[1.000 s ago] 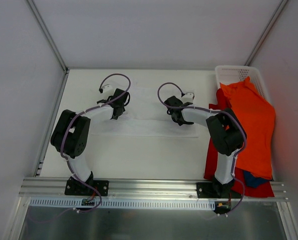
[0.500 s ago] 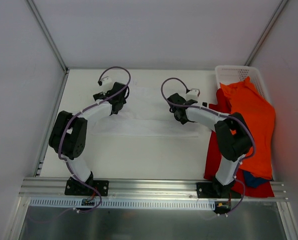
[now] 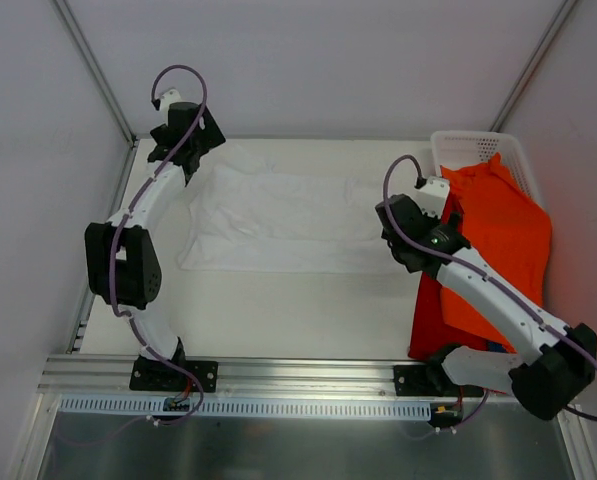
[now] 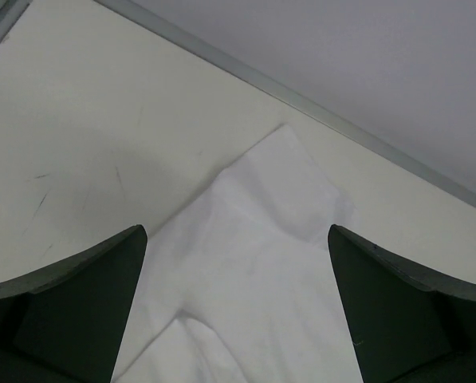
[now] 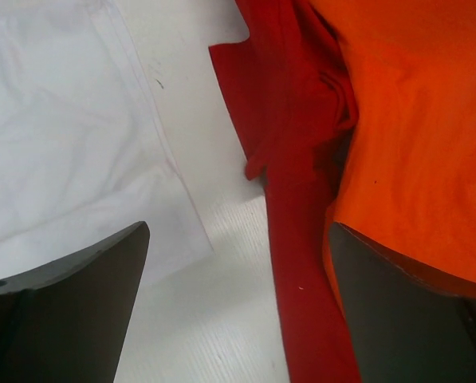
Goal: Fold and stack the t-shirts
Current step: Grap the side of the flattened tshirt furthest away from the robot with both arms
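The white t-shirt [image 3: 283, 220] lies spread flat across the middle of the table. My left gripper [image 3: 200, 142] is open and empty above its far left corner; the left wrist view shows that corner of the white cloth [image 4: 269, 239] between the jaws. My right gripper [image 3: 406, 240] is open and empty over the gap between the white shirt's right edge [image 5: 70, 152] and the red t-shirt [image 5: 301, 183]. The orange t-shirt [image 3: 503, 240] lies on top of the red t-shirt [image 3: 430, 320] at the right, also in the right wrist view [image 5: 413, 136].
A white mesh basket [image 3: 473, 150] stands at the back right, partly under the orange shirt. A bit of dark blue cloth [image 3: 508, 357] shows under the pile near the front. Metal frame rails [image 3: 98, 70] and white walls enclose the table.
Both arms swung outward from the table's middle: the left gripper to the far left corner, the right gripper toward the red and orange pile. The white shirt now lies uncovered.
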